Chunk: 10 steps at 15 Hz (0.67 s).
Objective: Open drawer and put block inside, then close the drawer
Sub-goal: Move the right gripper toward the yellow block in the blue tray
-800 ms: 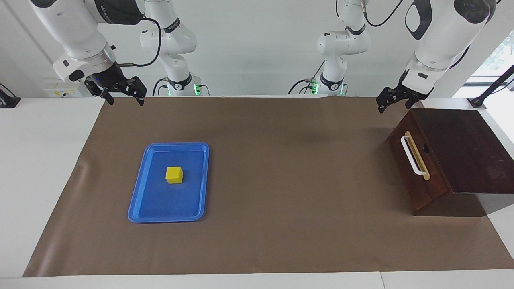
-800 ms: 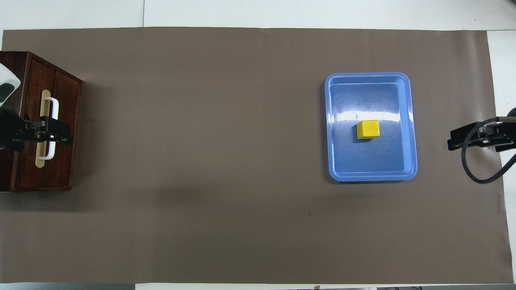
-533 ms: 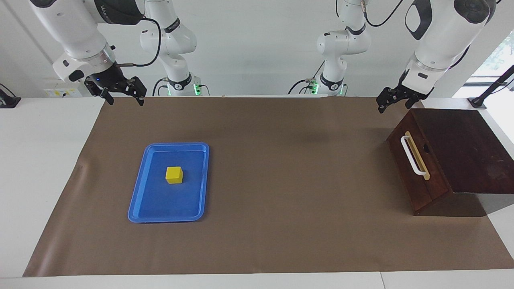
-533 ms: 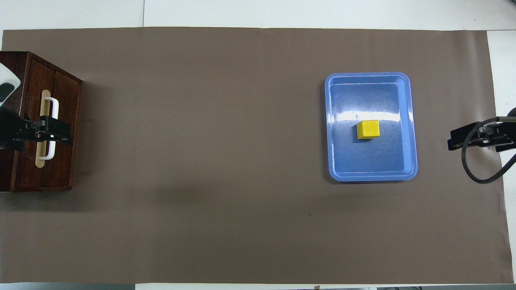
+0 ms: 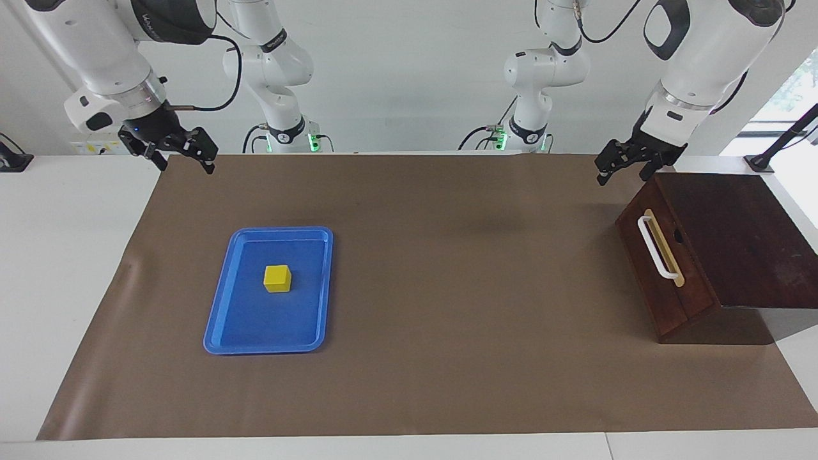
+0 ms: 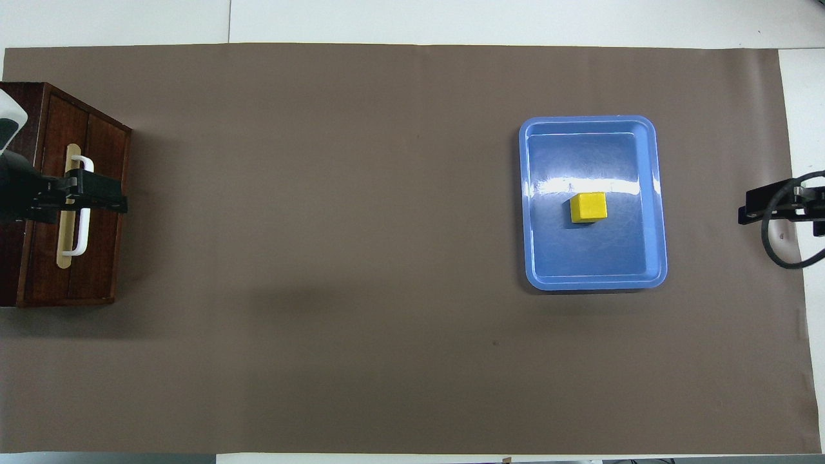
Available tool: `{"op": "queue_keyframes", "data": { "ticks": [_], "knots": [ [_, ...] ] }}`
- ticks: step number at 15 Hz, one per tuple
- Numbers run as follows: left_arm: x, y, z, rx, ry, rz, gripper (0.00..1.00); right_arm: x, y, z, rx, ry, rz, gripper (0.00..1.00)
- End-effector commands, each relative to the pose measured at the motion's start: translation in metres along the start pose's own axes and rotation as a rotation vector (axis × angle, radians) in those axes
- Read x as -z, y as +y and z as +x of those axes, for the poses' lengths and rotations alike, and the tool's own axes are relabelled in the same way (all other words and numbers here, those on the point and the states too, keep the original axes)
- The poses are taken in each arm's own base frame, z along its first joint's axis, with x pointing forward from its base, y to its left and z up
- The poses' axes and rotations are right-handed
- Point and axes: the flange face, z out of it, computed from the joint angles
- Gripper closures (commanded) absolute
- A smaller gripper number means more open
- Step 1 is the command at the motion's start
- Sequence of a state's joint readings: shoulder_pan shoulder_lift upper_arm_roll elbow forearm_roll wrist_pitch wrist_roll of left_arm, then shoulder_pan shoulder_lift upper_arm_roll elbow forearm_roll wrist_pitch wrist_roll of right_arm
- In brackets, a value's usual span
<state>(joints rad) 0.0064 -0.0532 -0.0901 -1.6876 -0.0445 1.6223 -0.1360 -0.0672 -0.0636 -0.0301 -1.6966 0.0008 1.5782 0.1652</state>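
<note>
Item: the blue tray [image 5: 268, 291], laid flat on the brown mat [image 5: 447, 287] toward the right arm's end of the table. One thing is held in it: the block [image 5: 277, 278], a yellow cube set near the tray's middle, clear of the rim.

Item: the drawer [image 5: 661, 268], seated shut in the slant-fronted wooden box [image 5: 735, 243] at the left arm's end; its white handle [image 5: 657, 248] is untouched (the interior is not seen).

Item: the left gripper [image 5: 618, 167], raised in the air by the middle of the box's front, the handle below it and apart. Its fingers appear spread, though they are seen slantwise; nothing is held.

Item: the right gripper [image 5: 182, 158], hung over the mat's short edge, the tray and block well apart from it. Fingers are parted wide; nothing is gripped.
</note>
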Motion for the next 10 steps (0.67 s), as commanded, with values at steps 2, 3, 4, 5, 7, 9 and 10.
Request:
{"op": "queue_keyframes", "data": {
  "ticks": [2, 3, 4, 5, 7, 9, 10],
  "knots": [
    [0.001, -0.009, -0.004, -0.011, 0.002, 0.028, 0.0, -0.026, 0.012, 0.025, -0.307, 0.011, 0.012, 0.0],
    [0.002, -0.01, -0.004, -0.024, 0.004, 0.062, 0.0, -0.038, 0.018, 0.033, -0.387, -0.013, 0.029, 0.0],
    [0.004, -0.009, -0.003, -0.037, 0.021, 0.062, 0.0, -0.053, 0.031, 0.044, -0.529, -0.044, 0.071, 0.01],
    [0.005, -0.004, 0.0, -0.059, 0.038, 0.059, 0.0, -0.065, 0.038, 0.055, -0.685, -0.065, 0.118, 0.01],
    [0.003, 0.001, -0.001, -0.069, 0.052, 0.056, 0.0, -0.083, 0.038, 0.067, -0.86, -0.091, 0.132, 0.01],
    [-0.001, 0.003, -0.003, -0.075, 0.025, 0.02, 0.0, -0.097, 0.036, 0.077, -1.014, -0.15, 0.214, 0.01],
    [0.002, 0.003, -0.004, -0.088, 0.02, 0.018, 0.0, -0.104, 0.041, 0.082, -1.083, -0.18, 0.247, 0.01]
  ]
}}
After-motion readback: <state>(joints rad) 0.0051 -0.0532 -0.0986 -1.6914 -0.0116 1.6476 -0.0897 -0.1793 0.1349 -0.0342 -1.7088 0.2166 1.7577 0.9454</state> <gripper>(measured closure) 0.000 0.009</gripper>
